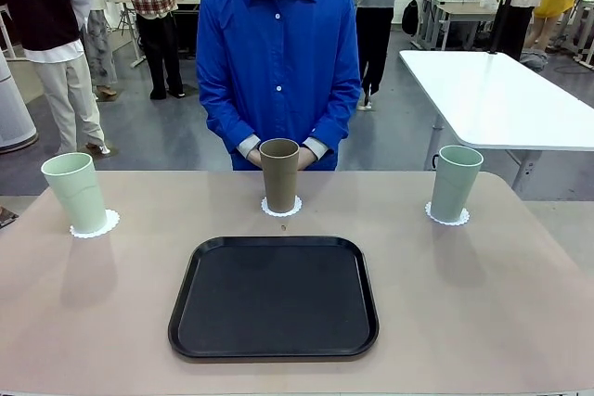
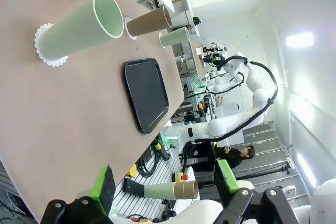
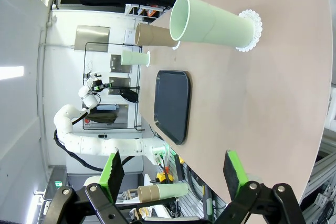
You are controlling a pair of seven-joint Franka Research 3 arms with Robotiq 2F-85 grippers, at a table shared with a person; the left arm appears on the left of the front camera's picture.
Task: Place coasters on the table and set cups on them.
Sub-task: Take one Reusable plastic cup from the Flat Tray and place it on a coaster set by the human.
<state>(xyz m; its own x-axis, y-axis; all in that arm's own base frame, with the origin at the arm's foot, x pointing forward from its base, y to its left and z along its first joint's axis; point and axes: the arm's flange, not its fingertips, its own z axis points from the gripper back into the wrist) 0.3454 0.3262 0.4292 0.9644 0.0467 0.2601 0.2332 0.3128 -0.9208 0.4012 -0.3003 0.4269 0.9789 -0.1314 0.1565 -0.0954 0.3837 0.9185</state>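
Three cups stand upright on the beige desk, each on its own lacy white coaster: a mint green cup on the coaster at the robot's left, a tan-brown cup on the middle coaster just in front of the person, and a second mint green cup on the coaster at the right. An empty black tray lies in the near middle of the desk, apart from all three. The person's hands are clasped behind the brown cup, close to it but seemingly not touching. The left end effector hangs released off the desk's edge, green pads wide apart with nothing between them; the right end effector is likewise released and empty, well clear of the nearest cup. Judged from this layout, the task looks complete. The risks now are small ones: these cups are tall and narrow at the base, so a sweep of either arm across the desk, or a nudge from the person's hands, could tip one over; the thin paper coasters could slide or crumple if a cup is dragged rather than lifted, leaving it off-centre.
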